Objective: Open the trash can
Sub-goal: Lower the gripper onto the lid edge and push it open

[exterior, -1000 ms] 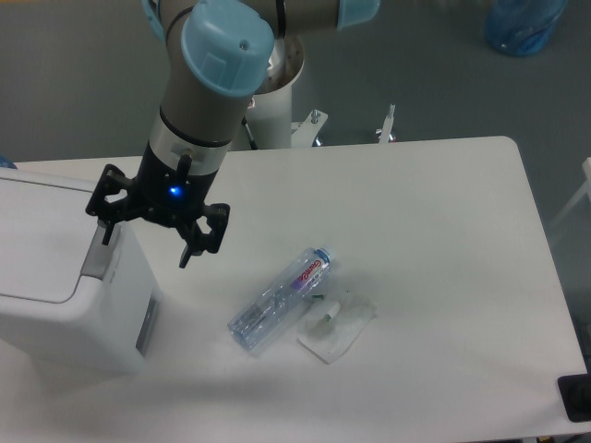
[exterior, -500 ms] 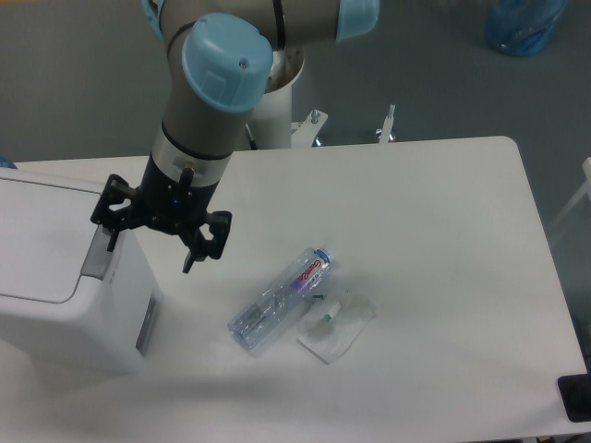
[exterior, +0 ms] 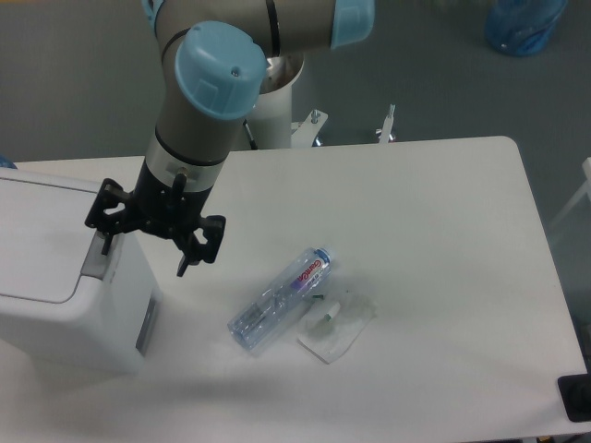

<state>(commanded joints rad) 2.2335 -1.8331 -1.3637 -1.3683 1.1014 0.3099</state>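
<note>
The trash can [exterior: 55,277] is a large white boxy bin at the left edge of the table, lid flat and down, with a grey push tab [exterior: 94,260] at its right rim and a grey side panel [exterior: 146,325]. My gripper [exterior: 143,254] hangs over the can's right edge with its fingers spread wide and nothing between them. Its left fingertip [exterior: 104,247] is at the top of the push tab; whether it touches I cannot tell. The right fingertip [exterior: 182,269] hangs beside the can over the table.
A clear plastic bottle [exterior: 280,298] lies on the white table [exterior: 416,231] right of the can. A small clear plastic packet [exterior: 336,325] lies next to it. The arm's white base post [exterior: 277,101] stands behind the table.
The gripper has shifted a little to the left and slightly down, bringing its left finger closer over the push tab. The lid, bottle and packet have not moved.
</note>
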